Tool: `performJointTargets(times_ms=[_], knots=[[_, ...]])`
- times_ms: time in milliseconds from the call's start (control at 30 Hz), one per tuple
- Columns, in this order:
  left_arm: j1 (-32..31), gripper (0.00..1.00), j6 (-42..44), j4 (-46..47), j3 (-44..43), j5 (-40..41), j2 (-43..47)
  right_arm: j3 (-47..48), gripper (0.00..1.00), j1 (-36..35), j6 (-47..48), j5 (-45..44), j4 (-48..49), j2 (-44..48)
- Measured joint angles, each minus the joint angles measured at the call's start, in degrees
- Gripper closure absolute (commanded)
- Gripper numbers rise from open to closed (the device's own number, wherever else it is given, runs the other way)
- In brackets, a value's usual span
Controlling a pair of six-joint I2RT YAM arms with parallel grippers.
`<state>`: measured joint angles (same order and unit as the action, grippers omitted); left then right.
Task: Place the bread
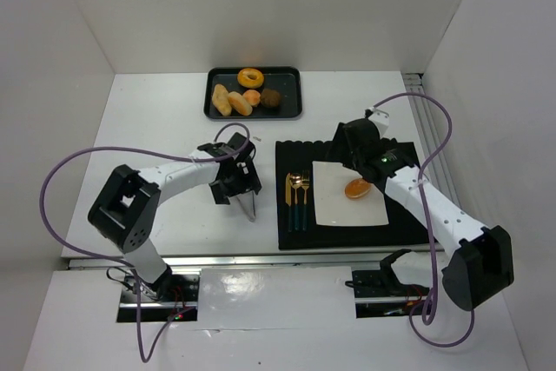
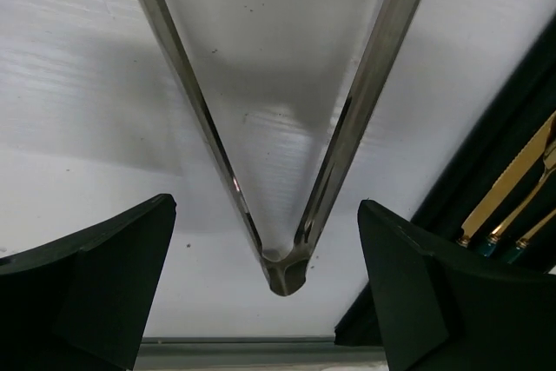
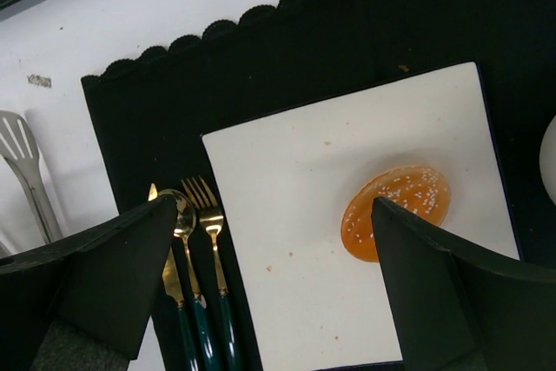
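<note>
An orange sesame bun, the bread [image 1: 357,188] [image 3: 395,210], lies on the right part of a white square plate [image 1: 334,206] [image 3: 295,215]. My right gripper [image 1: 347,154] [image 3: 269,293] hangs open above the plate, and the bun sits partly hidden behind the tip of its right finger [image 3: 460,293], untouched. Metal tongs [image 1: 249,203] [image 2: 285,271] lie on the white table. My left gripper [image 1: 238,188] [image 2: 269,301] is open low over them. The tongs' hinge end lies between its fingers [image 2: 95,284] with a gap on each side.
A black tray [image 1: 291,76] at the back holds several more breads [image 1: 248,95]. The plate rests on a black scalloped placemat [image 1: 408,228] [image 3: 261,67]. Gold cutlery with teal handles [image 1: 297,202] [image 3: 195,275] lies left of the plate. White walls close in three sides.
</note>
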<state>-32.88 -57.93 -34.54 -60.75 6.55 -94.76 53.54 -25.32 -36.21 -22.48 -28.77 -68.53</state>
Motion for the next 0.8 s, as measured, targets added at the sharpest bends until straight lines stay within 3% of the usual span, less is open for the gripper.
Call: performJointTargets(times_ms=[333,400,467,533,667,800], knots=[[-1.3,0.00,-4.0,1.2,-3.8,5.7,-7.0,-0.7,0.00,0.0,0.3,2.6,0.0,0.1],[-1.2,0.04,-4.0,1.4,-4.8,7.0,-7.9,-0.7,0.00,0.0,0.6,2.8,0.0,0.1],[-1.2,0.13,-4.0,1.7,-5.5,8.2,-8.7,-0.9,0.00,0.1,0.9,2.9,0.1,0.1],[-1.2,0.30,-4.0,1.7,-6.1,9.4,-9.2,-1.5,0.00,0.2,1.3,3.7,0.3,0.0],[-1.2,0.51,-4.0,2.7,-6.1,11.1,-9.6,-2.3,0.00,0.0,1.6,5.1,0.3,-0.3],[-1.2,0.61,-3.2,3.3,-6.3,13.8,-9.8,-2.4,0.00,-0.3,1.6,5.4,0.3,-0.3]])
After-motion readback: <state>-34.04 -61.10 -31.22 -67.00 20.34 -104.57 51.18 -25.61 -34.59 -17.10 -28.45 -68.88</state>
